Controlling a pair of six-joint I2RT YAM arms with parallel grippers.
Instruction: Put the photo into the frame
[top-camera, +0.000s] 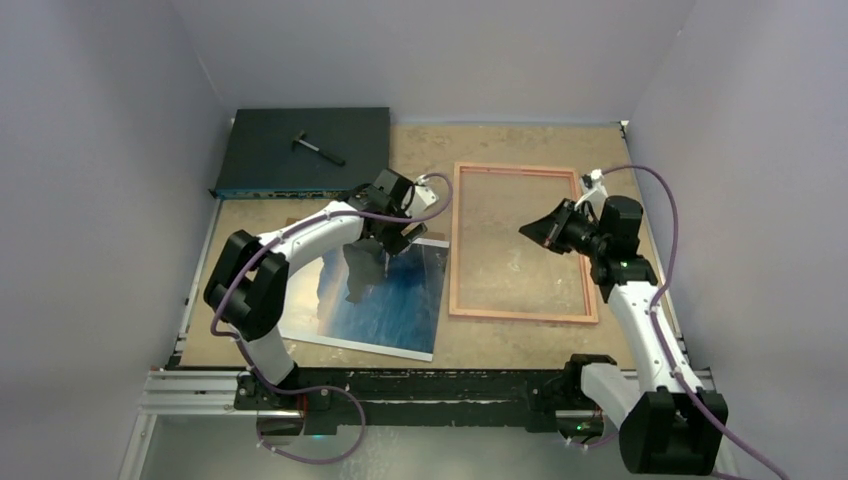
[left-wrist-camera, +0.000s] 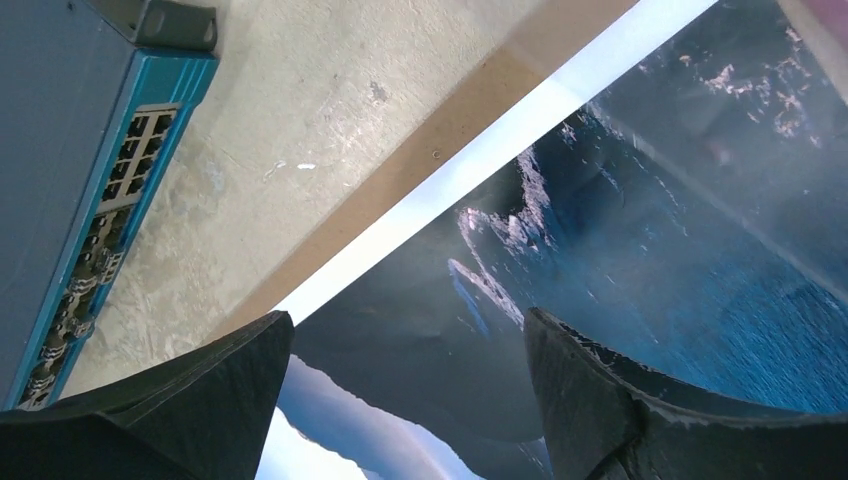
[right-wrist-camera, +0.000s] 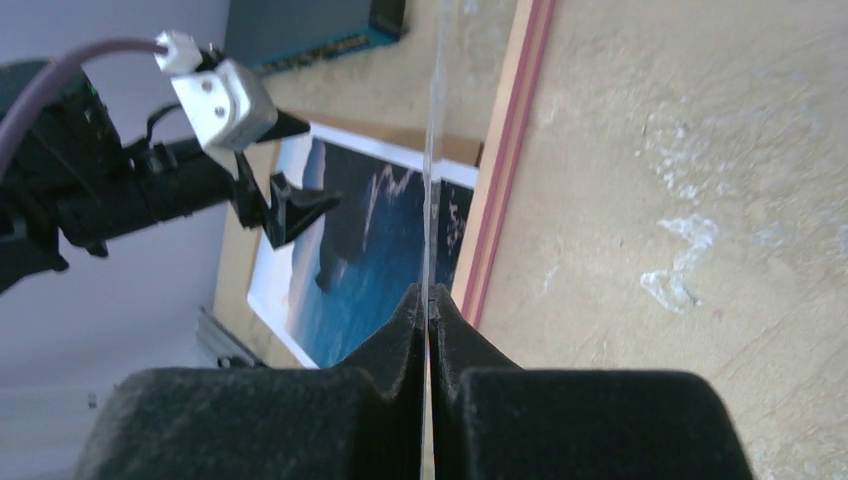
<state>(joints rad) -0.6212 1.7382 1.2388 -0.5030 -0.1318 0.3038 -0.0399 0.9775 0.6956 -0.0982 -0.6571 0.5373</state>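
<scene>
Two pincers, two jobs. My right pincer (top-camera: 537, 232) is pressed fully together above the frame (top-camera: 516, 168). In its wrist view a thin see-through edge runs straight out from between its tips. I take that for the clear pane (right-wrist-camera: 432, 150), nipped by its rim. I judge it is held this way so the frame's opening stands free to take a sheet. How far the pane is tilted up I cannot tell.

The frame itself lies flat on the desk (top-camera: 505, 345). The photo (top-camera: 385, 305) lies picture side up just beside the frame's left rail, not yet in it.

My left pincer (top-camera: 388, 256) hangs over the part of the photo nearest the frame, spread wide. One of its fingers (left-wrist-camera: 210, 400) sits at the pale border and the other over the dark picture. It holds nothing, and I cannot tell whether the tips touch the glossy surface. Spread like that, I reckon it is set to catch an edge of so thin a sheet.
</scene>
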